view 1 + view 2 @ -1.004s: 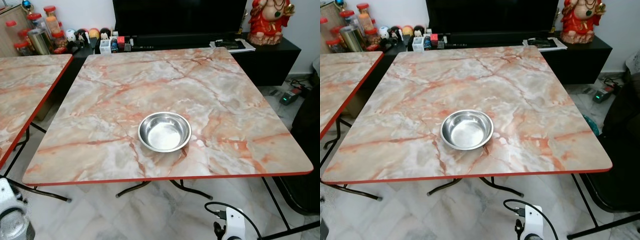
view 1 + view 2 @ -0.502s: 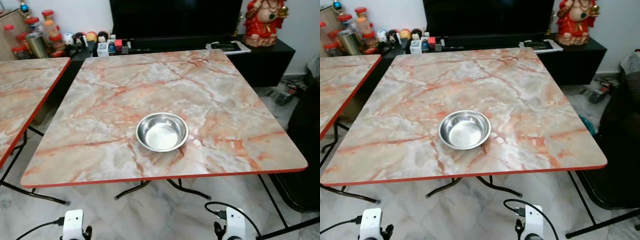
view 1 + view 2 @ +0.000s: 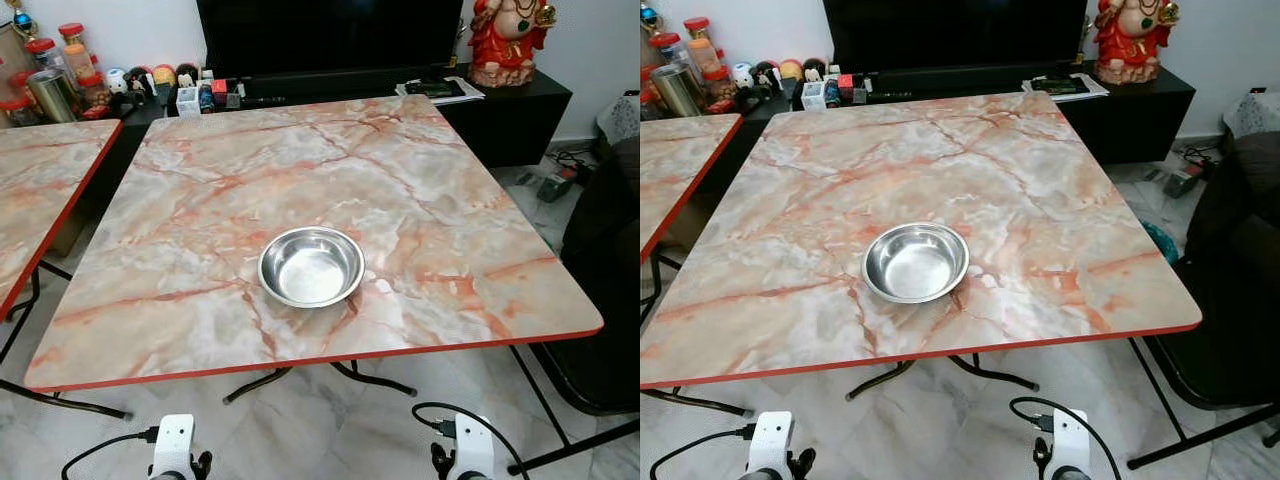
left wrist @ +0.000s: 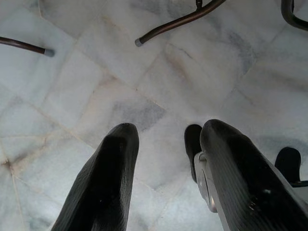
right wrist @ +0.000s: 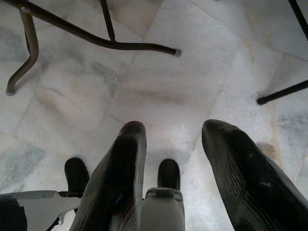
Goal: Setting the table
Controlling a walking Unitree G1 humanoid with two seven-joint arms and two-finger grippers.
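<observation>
Our left gripper [image 4: 163, 144] and right gripper [image 5: 171, 139] hang low over the tiled floor [image 5: 159, 91], fingers spread apart, holding nothing. Ahead, a steel bowl [image 3: 311, 266] sits near the middle of the marble table [image 3: 200, 200], toward its near edge. No writing is legible.

Over the last second the head camera has pulled back and tilted, so the pink-and-orange marble-patterned table [image 3: 420, 210] with its red edge sits slightly lower and further left in the picture. The left arm's white wrist housing [image 3: 176, 445] has moved right from the lower left corner of the left eye view, to where bare floor showed a second ago.
</observation>
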